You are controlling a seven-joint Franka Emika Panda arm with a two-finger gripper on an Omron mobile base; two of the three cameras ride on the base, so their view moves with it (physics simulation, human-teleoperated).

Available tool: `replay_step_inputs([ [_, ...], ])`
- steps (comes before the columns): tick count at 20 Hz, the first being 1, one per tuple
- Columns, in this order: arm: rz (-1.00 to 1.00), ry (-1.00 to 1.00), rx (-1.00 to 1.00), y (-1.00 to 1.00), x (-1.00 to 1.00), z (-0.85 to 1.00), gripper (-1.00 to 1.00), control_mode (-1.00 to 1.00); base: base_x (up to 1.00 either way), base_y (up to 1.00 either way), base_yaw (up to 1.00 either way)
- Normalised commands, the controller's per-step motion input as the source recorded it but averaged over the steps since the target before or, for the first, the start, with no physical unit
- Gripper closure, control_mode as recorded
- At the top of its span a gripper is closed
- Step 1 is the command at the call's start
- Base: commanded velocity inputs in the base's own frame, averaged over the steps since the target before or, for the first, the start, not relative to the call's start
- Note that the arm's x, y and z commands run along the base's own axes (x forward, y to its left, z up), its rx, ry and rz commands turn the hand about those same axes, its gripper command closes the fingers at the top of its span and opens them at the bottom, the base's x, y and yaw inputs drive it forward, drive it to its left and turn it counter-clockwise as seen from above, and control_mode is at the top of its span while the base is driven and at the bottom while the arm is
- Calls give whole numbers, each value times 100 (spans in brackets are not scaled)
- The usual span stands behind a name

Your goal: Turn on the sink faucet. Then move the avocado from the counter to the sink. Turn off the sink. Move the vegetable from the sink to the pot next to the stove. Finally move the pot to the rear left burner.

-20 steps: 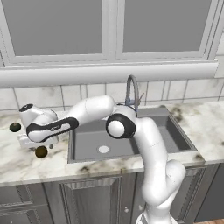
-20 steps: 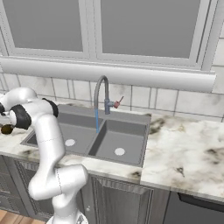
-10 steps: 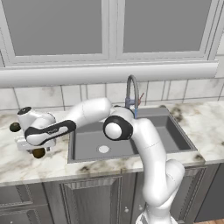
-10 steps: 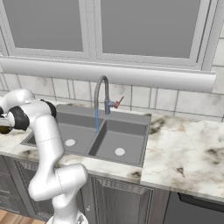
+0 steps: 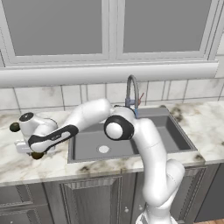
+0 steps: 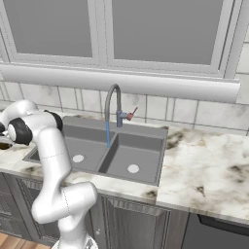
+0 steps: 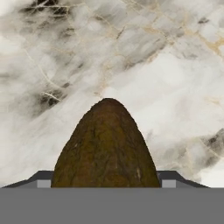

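Tool (image 7: 105, 183) astride the avocado (image 7: 106, 146) on the counter (image 7: 175, 65) (grip or gap unclear)

No writing, label, brand, number or sign can be read anywhere in these pictures. The marble counter (image 5: 39, 164), the sink (image 6: 141, 160) and the cabinet fronts along the bottom of the frames look plain, though small print would be hard to make out here.

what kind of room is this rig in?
A rendered home kitchen, by the look of it: a double-basin sink with a gooseneck faucet set in a marble counter, tiled backsplash behind, and grey cabinets below.
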Motion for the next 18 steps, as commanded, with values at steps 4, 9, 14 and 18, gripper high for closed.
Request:
replay_step_inputs([
  [4, 0, -2, 0, -21, 0, 20, 100, -100, 0, 0, 0],
  [9, 0, -1, 0, -46, 2, 51, 100, -100, 0, 0, 0],
  [14, 0, 0, 0, -55, 9, 45, 100, -100, 0, 0, 0],
  [18, 0, 0, 0, -66, 15, 21, 100, -100, 0, 0, 0],
])
